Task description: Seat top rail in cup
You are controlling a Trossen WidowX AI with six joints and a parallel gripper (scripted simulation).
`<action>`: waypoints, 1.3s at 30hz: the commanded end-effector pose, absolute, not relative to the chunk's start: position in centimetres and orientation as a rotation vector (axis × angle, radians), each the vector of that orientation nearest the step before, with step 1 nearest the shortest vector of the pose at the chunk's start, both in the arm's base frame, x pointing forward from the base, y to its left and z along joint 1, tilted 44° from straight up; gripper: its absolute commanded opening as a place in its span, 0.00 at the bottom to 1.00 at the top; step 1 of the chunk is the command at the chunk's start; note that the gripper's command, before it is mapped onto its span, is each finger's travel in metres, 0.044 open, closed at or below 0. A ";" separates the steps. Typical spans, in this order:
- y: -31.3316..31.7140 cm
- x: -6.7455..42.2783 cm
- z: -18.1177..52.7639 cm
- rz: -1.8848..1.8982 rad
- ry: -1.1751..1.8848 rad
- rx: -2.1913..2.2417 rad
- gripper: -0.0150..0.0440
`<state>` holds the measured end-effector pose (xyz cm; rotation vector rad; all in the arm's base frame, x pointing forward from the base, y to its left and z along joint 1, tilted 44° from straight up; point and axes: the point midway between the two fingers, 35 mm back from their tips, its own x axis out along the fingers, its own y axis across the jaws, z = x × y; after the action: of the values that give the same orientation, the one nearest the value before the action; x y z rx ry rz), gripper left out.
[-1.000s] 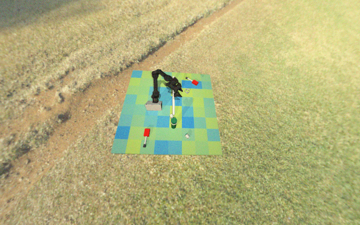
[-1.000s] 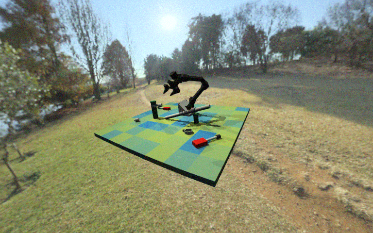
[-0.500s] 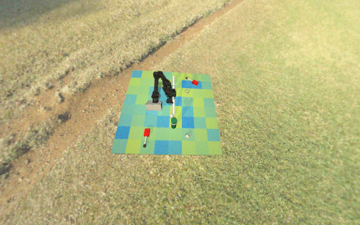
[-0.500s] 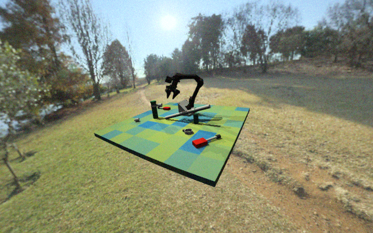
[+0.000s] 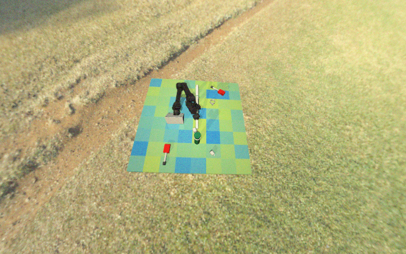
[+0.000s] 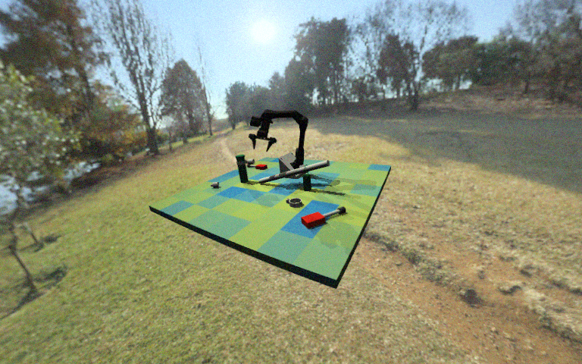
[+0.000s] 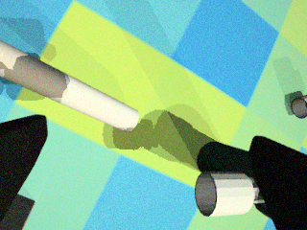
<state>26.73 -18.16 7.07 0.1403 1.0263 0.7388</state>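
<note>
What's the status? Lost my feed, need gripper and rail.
Black gripper open, empty, above the pale grey top rail. Rail's cut end short of the silver rail-end cup, not seated. Gap between them unobstructed.
</note>
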 end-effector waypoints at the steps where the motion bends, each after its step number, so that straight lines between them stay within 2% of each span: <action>1: -21.8 26.4 3.4 1.085 0.809 -0.322 1.00; 16: -25.4 24.8 -2.9 1.504 0.244 -0.933 1.00; 39: -24.0 24.6 -4.5 1.508 0.226 -0.943 1.00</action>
<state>24.79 -24.94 -3.57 -0.9430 0.2401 1.4997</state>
